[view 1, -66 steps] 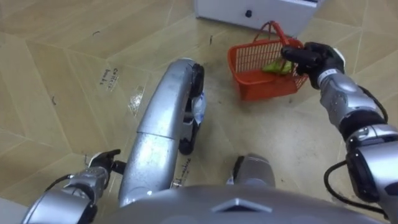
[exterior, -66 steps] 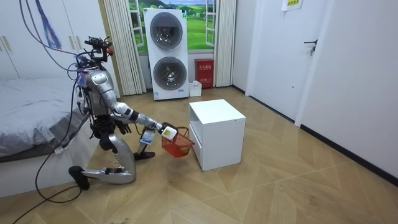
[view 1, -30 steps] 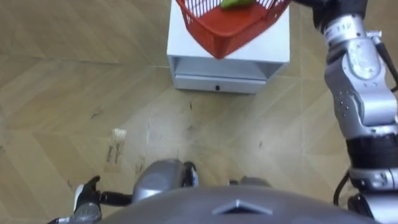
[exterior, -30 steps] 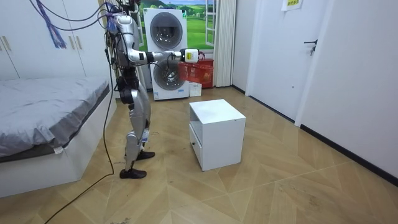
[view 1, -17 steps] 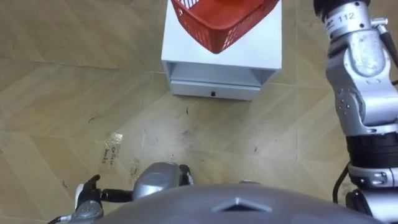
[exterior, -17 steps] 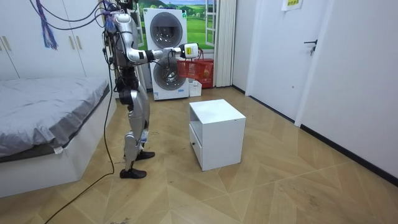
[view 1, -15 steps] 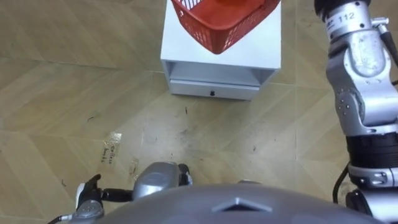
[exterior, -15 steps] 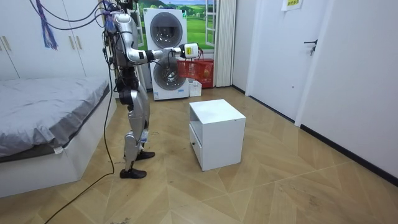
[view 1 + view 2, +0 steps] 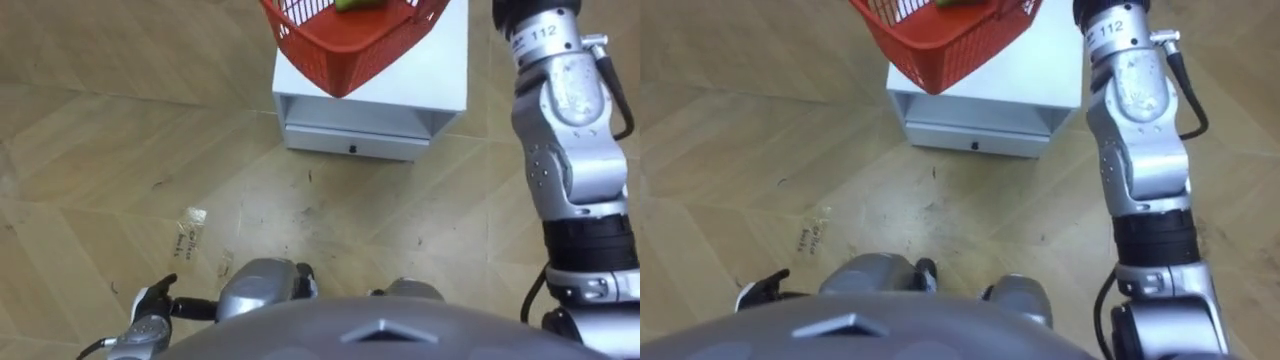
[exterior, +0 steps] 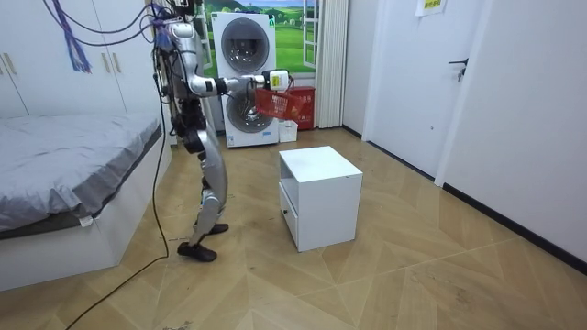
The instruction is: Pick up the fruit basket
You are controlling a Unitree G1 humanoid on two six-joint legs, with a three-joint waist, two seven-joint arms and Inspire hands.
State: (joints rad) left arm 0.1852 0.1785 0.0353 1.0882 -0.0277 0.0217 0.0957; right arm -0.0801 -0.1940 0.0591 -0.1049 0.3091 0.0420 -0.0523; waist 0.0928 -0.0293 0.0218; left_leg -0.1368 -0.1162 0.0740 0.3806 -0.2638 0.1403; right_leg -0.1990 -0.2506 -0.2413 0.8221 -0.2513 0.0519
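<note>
One fruit basket [image 9: 340, 52] hangs from right hand [image 10: 274, 80], clamped on it; one white cabinet [image 9: 365, 136] on floor; left hand [image 9: 148, 320] open and empty.

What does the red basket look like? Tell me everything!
The basket is red, plastic by its look, with mesh walls and a solid bottom. It hangs tilted in the air at the robot's outstretched right hand, high above the floor. Inside lies something green.
</note>
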